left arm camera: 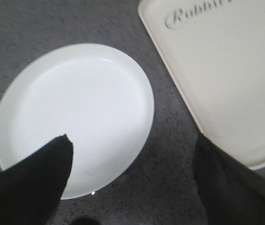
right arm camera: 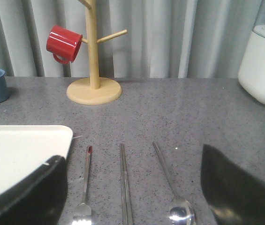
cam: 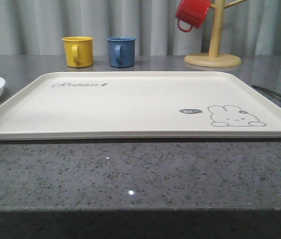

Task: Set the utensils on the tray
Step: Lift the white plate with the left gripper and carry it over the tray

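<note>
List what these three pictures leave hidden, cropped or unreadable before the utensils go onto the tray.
- Silver four-tined fork, steel chopsticks and oval-bowled spoon: near ends cut by the right wrist view's edge.
- Same utensils in the front view: thin slivers at the edge, too small to tell apart.
- Cream rectangular tray: one corner behind the right gripper's dark finger.
- Round white plate: rim partly behind the left gripper's finger.

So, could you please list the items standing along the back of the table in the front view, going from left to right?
yellow mug → blue mug → red mug hanging on the wooden mug tree
</note>
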Robot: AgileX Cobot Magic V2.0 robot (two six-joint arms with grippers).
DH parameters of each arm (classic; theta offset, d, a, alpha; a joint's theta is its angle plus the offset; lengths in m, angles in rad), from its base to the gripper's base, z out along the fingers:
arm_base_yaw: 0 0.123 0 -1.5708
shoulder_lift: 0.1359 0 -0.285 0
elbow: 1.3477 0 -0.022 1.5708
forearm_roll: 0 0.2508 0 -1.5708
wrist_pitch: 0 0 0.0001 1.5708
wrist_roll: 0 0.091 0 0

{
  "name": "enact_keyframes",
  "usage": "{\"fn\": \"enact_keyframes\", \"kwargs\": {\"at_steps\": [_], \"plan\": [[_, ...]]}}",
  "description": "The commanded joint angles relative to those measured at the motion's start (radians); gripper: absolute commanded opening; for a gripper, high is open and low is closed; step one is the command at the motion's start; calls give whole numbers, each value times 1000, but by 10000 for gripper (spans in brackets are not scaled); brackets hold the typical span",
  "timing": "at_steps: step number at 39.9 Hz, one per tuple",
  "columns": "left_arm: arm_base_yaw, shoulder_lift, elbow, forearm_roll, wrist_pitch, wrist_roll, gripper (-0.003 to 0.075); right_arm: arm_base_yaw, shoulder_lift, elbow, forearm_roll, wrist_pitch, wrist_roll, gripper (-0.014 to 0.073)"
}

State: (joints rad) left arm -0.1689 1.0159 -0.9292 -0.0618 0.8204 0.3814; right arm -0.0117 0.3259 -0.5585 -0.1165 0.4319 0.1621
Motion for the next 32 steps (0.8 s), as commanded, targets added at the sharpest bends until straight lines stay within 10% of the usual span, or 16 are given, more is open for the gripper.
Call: {"fn": "enact_keyframes", "kwargs": {"at_steps": [1,18,27,32], "plan": [[-41,128,-127,33,87,42,456,-4,16,-36,-5,-78,-9,608],[-46,527,-270,106,264,42,399,-4,16,-36,-5,-78,-9,608],[-46,527,-271,108,263,42,-15,-4,16,-36,-5,-78,-9,608],[-51,516,-302,116,261,31,-18,-4,16,-36,-5,-78,-9,608]]}}
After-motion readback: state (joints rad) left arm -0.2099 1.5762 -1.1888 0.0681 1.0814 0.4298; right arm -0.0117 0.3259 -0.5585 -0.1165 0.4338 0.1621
